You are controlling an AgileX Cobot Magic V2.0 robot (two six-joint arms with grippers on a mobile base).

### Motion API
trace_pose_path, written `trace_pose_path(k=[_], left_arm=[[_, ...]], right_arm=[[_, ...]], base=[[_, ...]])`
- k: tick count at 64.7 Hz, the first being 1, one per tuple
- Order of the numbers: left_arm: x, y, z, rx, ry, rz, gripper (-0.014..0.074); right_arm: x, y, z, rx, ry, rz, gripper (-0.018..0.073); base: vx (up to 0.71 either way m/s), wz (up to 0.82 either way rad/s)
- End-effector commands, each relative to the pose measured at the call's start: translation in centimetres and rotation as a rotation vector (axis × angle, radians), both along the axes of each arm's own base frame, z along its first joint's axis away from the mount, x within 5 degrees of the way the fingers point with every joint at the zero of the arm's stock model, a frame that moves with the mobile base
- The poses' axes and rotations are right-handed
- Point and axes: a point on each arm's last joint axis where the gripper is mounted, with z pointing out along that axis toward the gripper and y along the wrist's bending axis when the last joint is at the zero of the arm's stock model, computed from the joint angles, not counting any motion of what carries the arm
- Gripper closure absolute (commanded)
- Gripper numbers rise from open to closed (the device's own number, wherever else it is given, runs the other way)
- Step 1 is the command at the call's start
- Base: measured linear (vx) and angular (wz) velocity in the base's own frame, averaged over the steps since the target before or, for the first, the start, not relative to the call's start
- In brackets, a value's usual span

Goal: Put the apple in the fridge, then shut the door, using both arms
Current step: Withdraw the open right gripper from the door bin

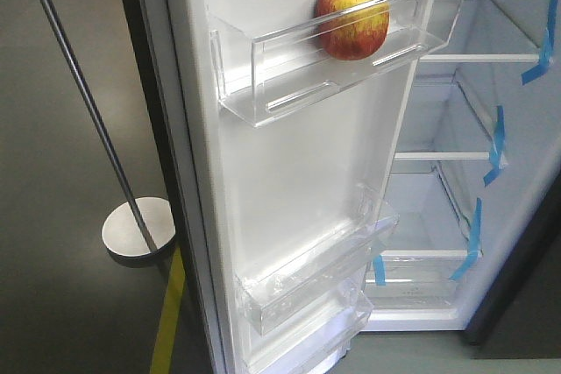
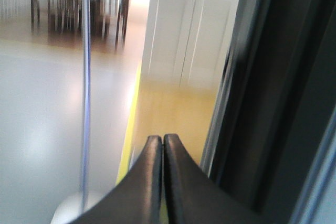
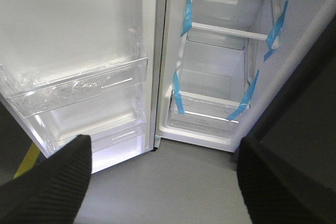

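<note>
The apple point(image 1: 351, 21) sits in the top clear bin point(image 1: 289, 85) on the white inner face of the door point(image 1: 289, 190), toward the bin's fridge-side end, behind its front wall. Placing looks done; w/ the door standing wide open, closing seems to be the step in hand. The lower door bins point(image 3: 79, 90) hold nothing visible. The shelves point(image 1: 438, 157) of the fridge point(image 1: 421, 208), marked w/ blue tape point(image 1: 496, 142), show no items either.

L end effector point(image 2: 163, 139) has its fingers pressed together on nothing, beside a dark panel point(image 2: 273, 93), prob. the door's outer side. That view is blurred, so contact can't be told. R end effector point(image 3: 165, 142) has its fingers wide apart, empty, facing the lower compartment.

To close well: push w/ the L tips on the outer face, slow & even so the apple doesn't roll. Get the R arm out of the gap first.
</note>
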Motion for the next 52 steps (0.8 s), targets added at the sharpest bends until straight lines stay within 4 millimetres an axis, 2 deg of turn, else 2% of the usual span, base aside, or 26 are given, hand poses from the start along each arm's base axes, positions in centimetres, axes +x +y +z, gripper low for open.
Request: trace_pose_path(k=[1, 9, 17, 22, 29, 33, 38, 45, 52], left_arm=[[-0.8, 0.3, 3.1, -0.046, -0.293, 0.019, 0.0602], [-1.2, 0.2, 7.9, -0.038, -0.363, 0.017, 0.0602], [0.7, 0.1, 13.5, -0.039, -0.272, 0.005, 0.0602], [3.0, 0.0, 16.7, -0.034, -0.141, -0.010, 0.0602], [7.0, -0.1, 19.7, -0.036, 0.022, -0.025, 0.0602], [8.9, -0.1, 20.8, -0.036, 0.066, -0.028, 0.0602], [10.7, -0.1, 21.2, -0.036, 0.094, -0.028, 0.0602], [12.7, -0.1, 20.2, -0.038, 0.179, -0.030, 0.0602], [13.4, -0.1, 19.5, -0.036, 0.231, -0.032, 0.0602]], right_arm=[[0.4, 0.0, 1.1, 0.000, -0.074, -0.003, 0.0013], [0.4, 0.0, 1.1, 0.000, -0.074, -0.003, 0.0013], [0.4, 0.0, 1.1, 0.000, -0.074, -0.003, 0.0013], [0.4, 0.0, 1.1, 0.000, -0.074, -0.003, 0.0013], [0.4, 0.0, 1.1, 0.000, -0.074, -0.003, 0.0013], [0.4, 0.0, 1.1, 0.000, -0.074, -0.003, 0.0013], [0.4, 0.0, 1.1, 0.000, -0.074, -0.003, 0.0013], [0.4, 0.0, 1.1, 0.000, -0.074, -0.003, 0.0013], [0.4, 0.0, 1.1, 0.000, -0.074, -0.003, 0.0013]], base=[[0.00, 0.00], [0.00, 0.00], [0.00, 0.00], [0.00, 0.00], [0.00, 0.00], [0.00, 0.00], [0.00, 0.00], [0.00, 0.00], [0.00, 0.00]])
